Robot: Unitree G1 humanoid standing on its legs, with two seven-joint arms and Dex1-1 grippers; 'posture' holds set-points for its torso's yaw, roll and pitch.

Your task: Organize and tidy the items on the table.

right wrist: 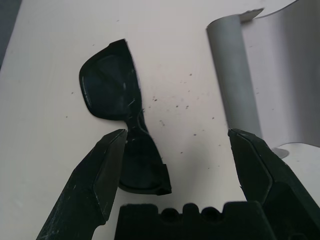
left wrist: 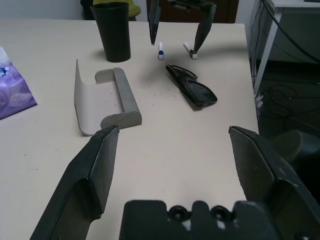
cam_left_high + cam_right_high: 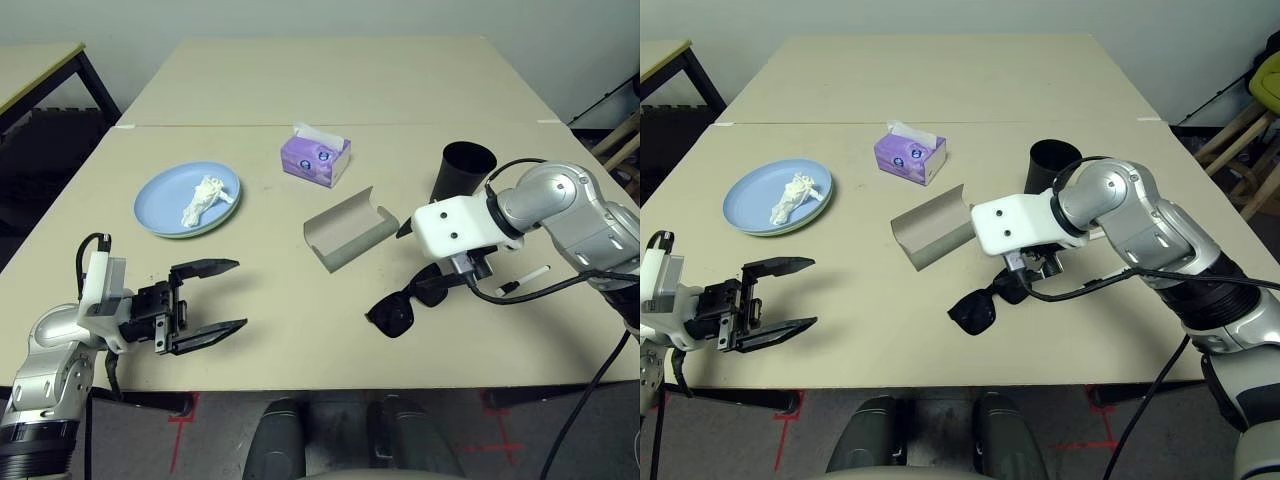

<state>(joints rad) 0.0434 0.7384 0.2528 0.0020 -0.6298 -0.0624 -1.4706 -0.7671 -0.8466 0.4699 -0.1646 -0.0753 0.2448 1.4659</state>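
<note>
Across the large beige table [image 3: 300, 90], whose matte flat top is crossed by one seam line, the items lie spread out, with a separate black-legged table [image 3: 40, 70] off at the far left corner. On the left side sit two round plates stacked, a light blue plate [image 3: 160, 195] on a pale green plate [image 3: 205, 231] of which just a rim edge peeks out, and one crumpled white tissue [image 3: 204, 199] lies on the blue one. One purple tissue box [image 3: 315, 158], glossy with a white sheet sticking up, stands near the middle just short of the seam. Nearer lies one grey oblong glasses case [image 3: 348, 230], open, its curved lid standing up like a thin shell. One tapered black cup [image 3: 464, 170] stands upright to its right. Two white markers [image 2: 161, 50] lie beyond the black sunglasses [image 1: 122, 130], which rest flat on the table beside the case, apart from it. Over the sunglasses hangs the right gripper [image 1: 175, 160], its black fingers spread wide, one finger overlapping the frame in view but not touching it. Near the table's front left edge the left gripper [image 3: 215, 297] hovers with fingers spread, holding nothing, well apart from the plates.
</note>
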